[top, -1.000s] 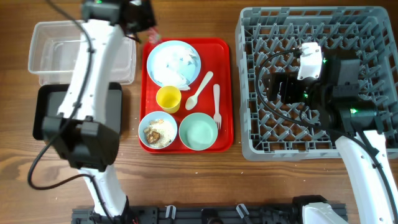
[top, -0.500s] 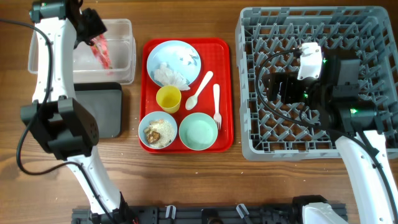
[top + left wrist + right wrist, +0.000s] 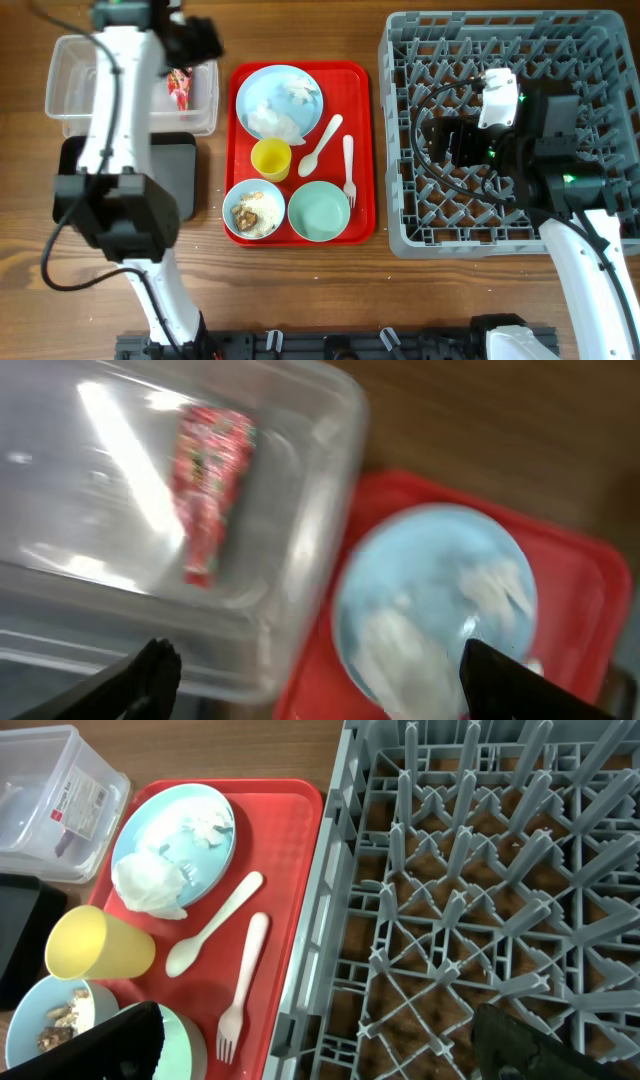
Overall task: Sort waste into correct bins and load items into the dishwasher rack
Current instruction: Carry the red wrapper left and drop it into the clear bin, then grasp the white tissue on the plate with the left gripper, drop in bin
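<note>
The red wrapper (image 3: 178, 88) (image 3: 212, 490) lies loose in the clear tub (image 3: 70, 70) (image 3: 300, 540). My left gripper (image 3: 196, 40) (image 3: 320, 680) hovers open and empty over the tub's right end, beside the red tray. The pale blue plate (image 3: 279, 98) (image 3: 175, 830) carries crumpled tissue (image 3: 274, 121) (image 3: 148, 880). On the tray also sit the yellow cup (image 3: 271, 158), white spoon (image 3: 320, 145), fork (image 3: 349, 170), a blue bowl of food scraps (image 3: 253, 210) and the mint bowl (image 3: 319, 211). My right gripper (image 3: 455, 140) (image 3: 320, 1050) hangs open over the dishwasher rack (image 3: 590, 60) (image 3: 480, 870).
The black tray (image 3: 180, 180) lies in front of the clear tub, partly under my left arm. The red tray (image 3: 362, 120) sits between the bins and the grey rack. Bare wood shows along the front edge.
My left gripper carried the red wrapper from the tray's corner over the clear tub and opened. The wrapper now lies in the tub, and the gripper has swung back right. The right arm is still.
</note>
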